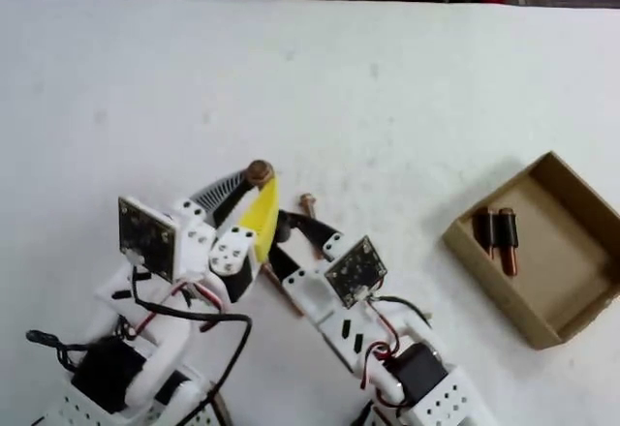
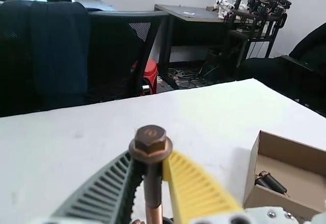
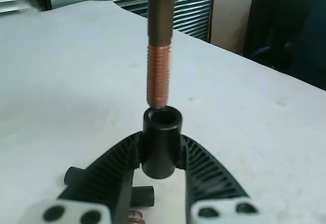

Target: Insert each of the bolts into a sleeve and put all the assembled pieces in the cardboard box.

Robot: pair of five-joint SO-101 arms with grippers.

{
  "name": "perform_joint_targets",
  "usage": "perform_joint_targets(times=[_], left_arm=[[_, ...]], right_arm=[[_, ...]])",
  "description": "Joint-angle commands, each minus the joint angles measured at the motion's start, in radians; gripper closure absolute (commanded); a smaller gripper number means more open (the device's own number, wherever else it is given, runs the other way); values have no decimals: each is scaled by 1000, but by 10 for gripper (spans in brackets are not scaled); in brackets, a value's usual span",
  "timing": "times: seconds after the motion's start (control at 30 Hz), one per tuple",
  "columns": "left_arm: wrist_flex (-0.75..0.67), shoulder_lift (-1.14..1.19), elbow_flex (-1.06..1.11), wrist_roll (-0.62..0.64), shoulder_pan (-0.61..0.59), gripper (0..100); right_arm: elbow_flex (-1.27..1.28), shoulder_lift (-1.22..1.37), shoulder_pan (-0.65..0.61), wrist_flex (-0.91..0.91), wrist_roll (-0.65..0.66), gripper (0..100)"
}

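My left gripper [image 2: 151, 175], with one grey and one yellow finger, is shut on a long copper bolt [image 2: 150, 145] held head up; from above its head [image 1: 259, 170] shows at the fingertips. My right gripper [image 3: 162, 150], with black fingers, is shut on an upright black sleeve [image 3: 162, 140]. The bolt's threaded tip [image 3: 158, 79] hangs just over the sleeve's open mouth, nearly touching the rim. From above, the right gripper [image 1: 288, 235] sits close beside the left one. The cardboard box [image 1: 572, 295] stands at the right with two assembled pieces [image 1: 495, 235] inside.
A loose bolt [image 1: 308, 203] lies on the white table just beyond the right gripper. Two loose black sleeves [image 3: 76, 174] lie under the right gripper, next to a bolt head [image 3: 135, 216]. Another bolt shaft [image 1: 279, 290] shows between the arms.
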Motion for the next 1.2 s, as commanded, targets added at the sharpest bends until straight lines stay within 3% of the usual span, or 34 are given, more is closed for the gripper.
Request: perform_joint_targets(times=[0.0,0.27,0.5,0.87,1.17], left_arm=[[-9,-19,0,12,21,977],[-2,-19,5,43,24,977],[-3,-19,49,60,119,977],[-52,-19,68,20,110,977],[-115,-19,28,20,10,977]], right_arm=[[8,-16,-2,1,12,982],[8,-16,-2,1,12,982],[8,-16,-2,1,12,982],[8,-16,-2,1,12,982],[8,-16,-2,1,12,982]])
